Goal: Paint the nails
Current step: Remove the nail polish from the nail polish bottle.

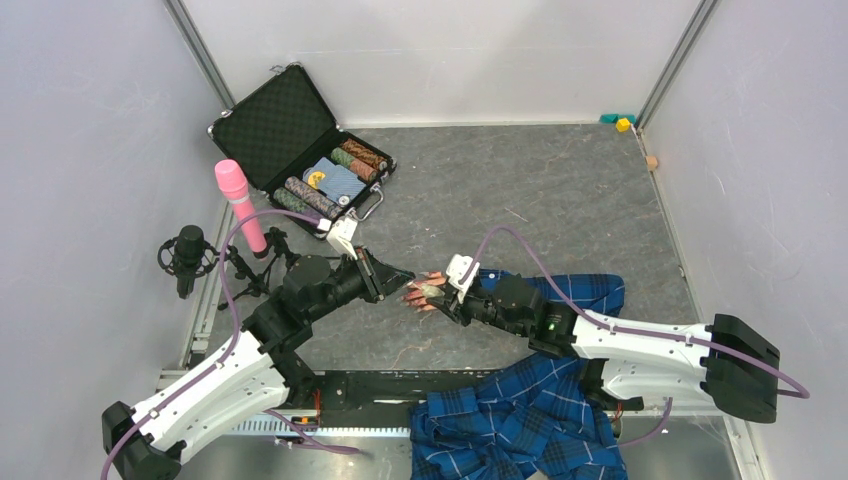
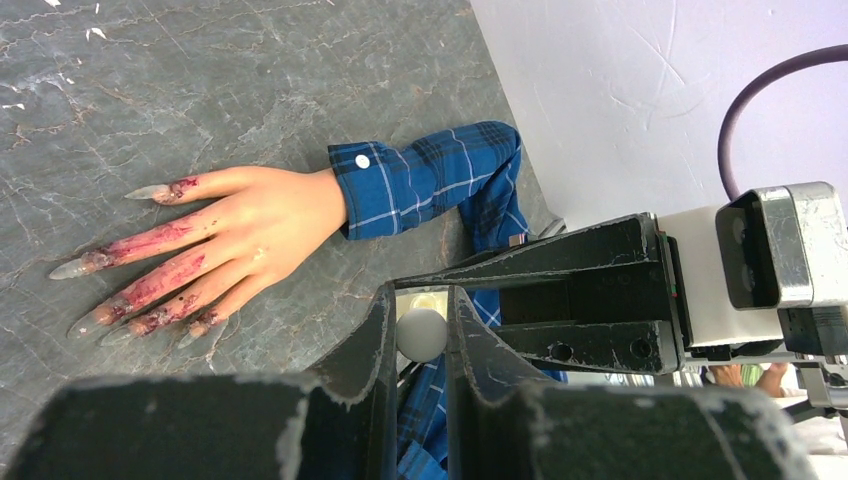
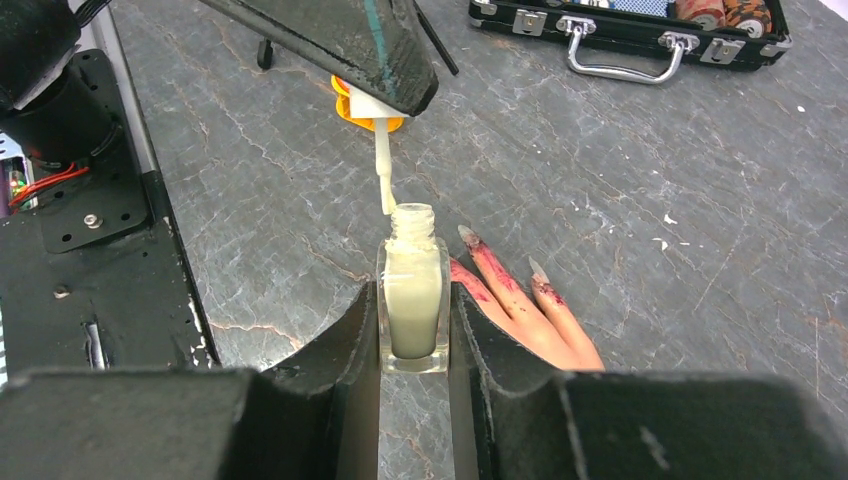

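Grey marbled tabletop (image 1: 560,190) under the nails (image 2: 72,268), white walls (image 1: 80,120) around.

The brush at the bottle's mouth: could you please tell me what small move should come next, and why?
Probably move the brush clear of the bottle's mouth, as it is already coated with polish. Its tip sits just at the open neck, the right gripper holds the bottle upright, and the left gripper holds the cap right above.

Bright, even, diffuse light fills my three views, shadows on the grey surface (image 1: 560,180) are faint, and my right claw (image 3: 413,292) blurs slightly close to its lens.
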Motion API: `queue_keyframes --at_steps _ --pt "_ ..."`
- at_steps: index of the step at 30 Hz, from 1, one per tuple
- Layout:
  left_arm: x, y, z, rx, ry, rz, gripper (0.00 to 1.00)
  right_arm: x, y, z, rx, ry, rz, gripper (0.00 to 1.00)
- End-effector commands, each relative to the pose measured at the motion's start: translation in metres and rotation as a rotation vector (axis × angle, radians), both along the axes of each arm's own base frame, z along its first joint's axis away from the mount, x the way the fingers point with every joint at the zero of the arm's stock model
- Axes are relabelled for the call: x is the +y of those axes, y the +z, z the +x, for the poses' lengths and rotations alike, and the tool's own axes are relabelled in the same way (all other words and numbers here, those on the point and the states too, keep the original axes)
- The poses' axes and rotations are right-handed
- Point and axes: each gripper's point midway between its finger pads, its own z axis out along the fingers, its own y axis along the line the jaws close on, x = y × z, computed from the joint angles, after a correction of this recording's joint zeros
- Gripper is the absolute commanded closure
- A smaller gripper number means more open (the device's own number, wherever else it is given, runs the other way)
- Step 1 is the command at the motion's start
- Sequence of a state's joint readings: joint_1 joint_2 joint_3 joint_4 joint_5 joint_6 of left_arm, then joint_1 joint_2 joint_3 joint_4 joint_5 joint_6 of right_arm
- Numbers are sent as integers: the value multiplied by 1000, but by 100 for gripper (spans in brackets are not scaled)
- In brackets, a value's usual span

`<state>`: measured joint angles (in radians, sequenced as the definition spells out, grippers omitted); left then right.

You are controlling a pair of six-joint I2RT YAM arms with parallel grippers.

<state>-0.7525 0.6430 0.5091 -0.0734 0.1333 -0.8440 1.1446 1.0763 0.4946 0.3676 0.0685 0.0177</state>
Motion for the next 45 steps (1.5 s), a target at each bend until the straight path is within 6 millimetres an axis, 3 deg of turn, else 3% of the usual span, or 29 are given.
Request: queue_keyframes --at_steps 1,15,45 --pt "1 9 4 -54 4 3 98 7 17 -5 -48 58 36 100" --pt "1 10 4 -55 6 0 98 10 11 -5 -42 66 9 100" --pt "-4 2 6 -35 -10 9 98 18 30 -3 -79 79 51 100"
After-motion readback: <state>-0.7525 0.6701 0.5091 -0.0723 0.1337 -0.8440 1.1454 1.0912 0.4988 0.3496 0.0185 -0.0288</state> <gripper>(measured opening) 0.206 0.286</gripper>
